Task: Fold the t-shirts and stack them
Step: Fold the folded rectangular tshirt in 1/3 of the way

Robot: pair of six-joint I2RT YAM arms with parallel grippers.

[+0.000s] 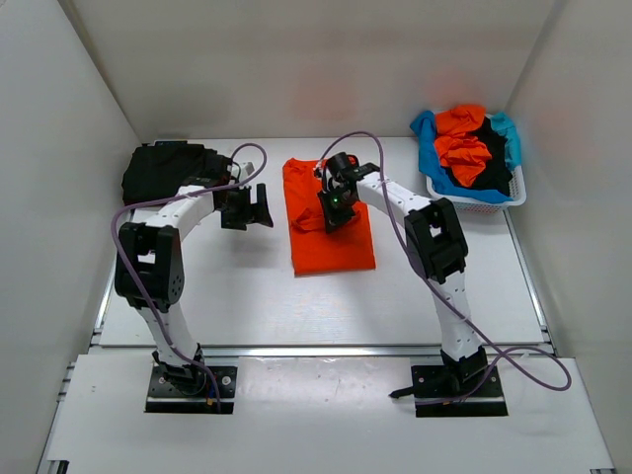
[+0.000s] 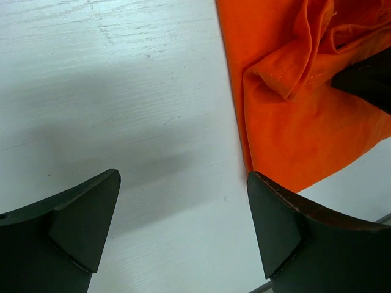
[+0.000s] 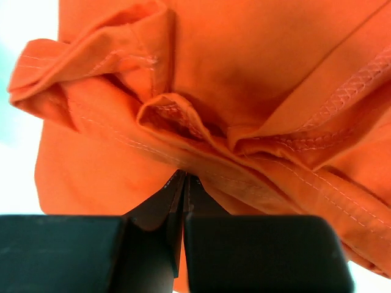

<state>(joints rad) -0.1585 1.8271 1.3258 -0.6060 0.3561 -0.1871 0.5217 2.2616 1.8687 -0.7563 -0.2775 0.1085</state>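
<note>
Top view: orange shirt (image 1: 331, 237) in the middle of the bench (image 1: 227, 296), partly folded. I have the right gripper (image 1: 334, 209) on its middle and the left gripper (image 1: 247, 207) just left of it. The black shirt (image 1: 168, 170) is well left. The basket (image 1: 474, 196) is well right, holding other shirts (image 1: 466, 148).

Left wrist: jaws wide, empty, over bare bench beside the shirt's edge.

Right wrist: jaws pinched tight on a bunched hem fold. I'd lift low and draw the fold flat across, with the left pinning that edge.

White lattice basket (image 1: 484, 205) sits at the table's (image 1: 247, 296) far-right corner.
</note>
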